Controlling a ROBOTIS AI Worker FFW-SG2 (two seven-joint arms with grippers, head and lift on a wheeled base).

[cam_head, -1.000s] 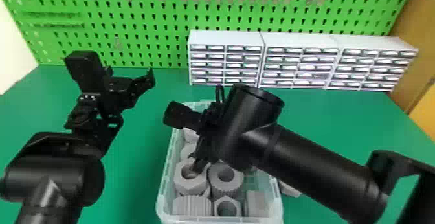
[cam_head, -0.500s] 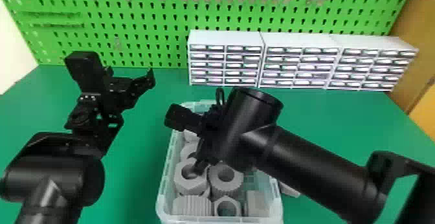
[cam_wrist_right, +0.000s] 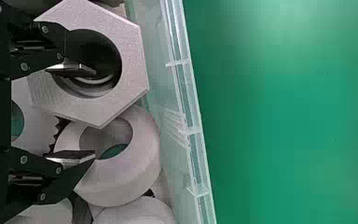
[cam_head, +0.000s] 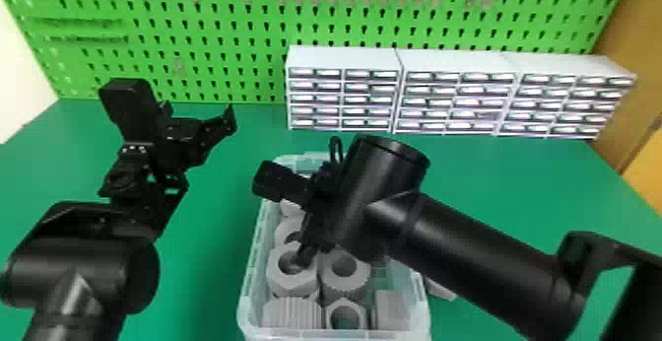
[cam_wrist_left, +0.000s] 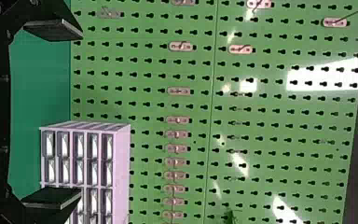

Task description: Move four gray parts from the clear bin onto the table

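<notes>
Black two-fingered right tool (cam_head: 301, 246), spread, sits slightly lower over clear plastic bin (cam_wrist_right: 197, 158); black left tool (cam_head: 199, 113) unmoved, also spread

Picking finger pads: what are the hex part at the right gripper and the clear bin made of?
Hex part: matte gray, likely plastic, perhaps 3D-printed; grainy face, fine parallel lines.
Clear bin: likely molded plastic, semi-clear, faintly glossy; the green table shows through its rim.
</notes>
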